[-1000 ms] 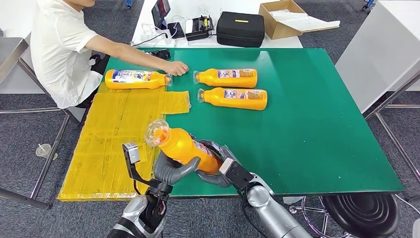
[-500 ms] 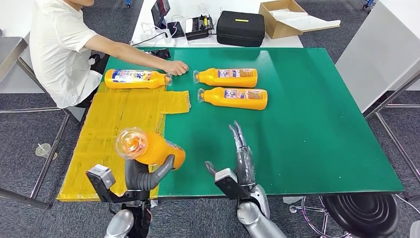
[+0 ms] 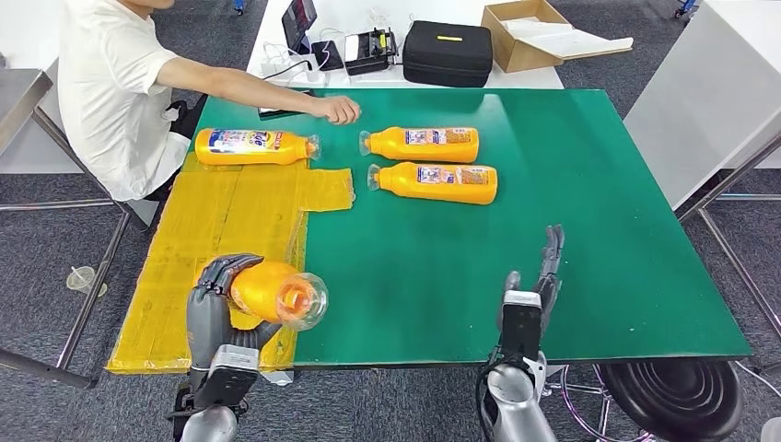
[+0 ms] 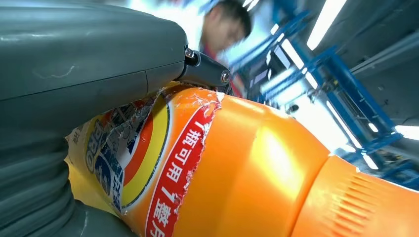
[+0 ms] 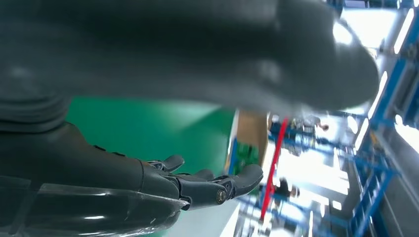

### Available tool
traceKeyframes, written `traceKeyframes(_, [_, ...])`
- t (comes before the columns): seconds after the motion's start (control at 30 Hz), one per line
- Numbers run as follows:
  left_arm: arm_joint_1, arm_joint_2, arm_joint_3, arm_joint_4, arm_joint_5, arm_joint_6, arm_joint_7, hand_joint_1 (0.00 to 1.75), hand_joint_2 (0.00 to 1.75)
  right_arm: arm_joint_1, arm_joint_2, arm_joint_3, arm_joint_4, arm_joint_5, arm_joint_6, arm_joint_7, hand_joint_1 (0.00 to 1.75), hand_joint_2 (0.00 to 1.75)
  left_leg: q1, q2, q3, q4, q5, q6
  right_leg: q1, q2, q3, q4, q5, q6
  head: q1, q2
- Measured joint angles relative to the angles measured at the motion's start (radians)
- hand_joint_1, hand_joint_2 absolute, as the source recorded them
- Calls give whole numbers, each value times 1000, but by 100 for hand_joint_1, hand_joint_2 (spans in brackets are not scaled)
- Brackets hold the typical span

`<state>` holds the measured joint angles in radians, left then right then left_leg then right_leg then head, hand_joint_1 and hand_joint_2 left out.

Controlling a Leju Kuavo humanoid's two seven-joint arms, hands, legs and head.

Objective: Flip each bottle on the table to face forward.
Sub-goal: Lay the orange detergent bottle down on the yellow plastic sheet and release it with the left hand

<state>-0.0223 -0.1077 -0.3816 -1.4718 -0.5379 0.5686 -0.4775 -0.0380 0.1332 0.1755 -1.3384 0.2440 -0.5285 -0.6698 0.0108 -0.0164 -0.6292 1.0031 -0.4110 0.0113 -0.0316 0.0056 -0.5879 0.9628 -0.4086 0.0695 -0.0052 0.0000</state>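
My left hand (image 3: 214, 296) grips an orange bottle (image 3: 276, 292) over the yellow sheet near the table's front left, its clear cap pointing right and toward me. The left wrist view shows that bottle (image 4: 257, 177) close up with its torn red and blue label under my thumb (image 4: 74, 54). My right hand (image 3: 534, 287) is open above the green table (image 3: 589, 230) near the front edge, fingers straight and holding nothing; its fingers (image 5: 197, 185) are spread in the right wrist view. Three more orange bottles lie on their sides farther back: one (image 3: 250, 146) at the left and two (image 3: 425, 144) (image 3: 437, 182) in the middle.
A person in a white shirt (image 3: 110, 83) sits at the far left, arm stretched over the table's back edge with the hand (image 3: 339, 110) near the bottles. A yellow sheet (image 3: 221, 249) covers the left front. A black case (image 3: 448, 53) and a cardboard box (image 3: 525, 32) stand behind the table.
My left hand turned the bottle so its cap now points right instead of up and left. My right hand moved right, away from the bottle. The person's hand lifted from the table.
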Motion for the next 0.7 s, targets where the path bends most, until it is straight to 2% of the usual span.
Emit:
traceKeyframes(0.07, [-34, 7, 6, 46, -163, 60, 60, 175, 175, -5, 5, -32, -9, -1, 7, -5, 0, 0, 0, 0, 0, 0, 0, 0, 0, 0, 0, 0, 0, 0, 0, 0])
traceKeyframes(0.17, [-120, 14, 22, 183, -373, 113, 165, 175, 175, -16, 7, -68, -10, -17, 18, -12, 0, 0, 0, 0, 0, 0, 1, 0, 0, 0, 1, 0, 1, 0, 0, 0])
traceKeyframes(0.27, [-188, 17, 44, 309, -462, 122, 215, 175, 175, -19, 9, -93, -10, -28, 34, -20, 0, 0, 0, 0, 0, 0, 2, 0, 0, 0, 1, 0, 2, 0, 0, 0])
traceKeyframes(0.33, [-225, 20, 55, 386, -540, 119, 280, 175, 175, -21, 12, -103, -7, -32, 54, -21, 0, 0, 0, 0, 0, 0, 2, 1, 0, 0, 1, 0, 2, 1, 0, 0])
traceKeyframes(0.43, [-280, 28, 66, 515, -631, 84, 376, 175, 175, -28, 20, -108, 4, -30, 87, -21, 0, 0, 0, 0, 0, 0, 2, 1, 0, 0, 1, 0, 2, 1, 0, 0])
traceKeyframes(0.53, [-332, 35, 68, 636, -680, -2, 441, 175, 175, -38, 26, -109, 15, -21, 105, -20, 0, 0, 0, 0, 0, 0, 2, 1, 0, 0, 1, 0, 2, 1, 0, 0])
traceKeyframes(0.63, [-385, 36, 67, 721, -695, -92, 476, 175, 175, -49, 30, -111, 27, -13, 119, -16, 0, 0, 0, -2, 1, 0, 2, 1, 0, -2, 2, 0, 1, 1, 0, 0])
traceKeyframes(0.7, [-418, 36, 67, 759, -695, -120, 484, 175, 175, -54, 33, -111, 33, -12, 123, -14, 0, 0, 0, -4, 2, 0, 2, 1, 0, -4, 4, 0, 1, 1, 0, 0])
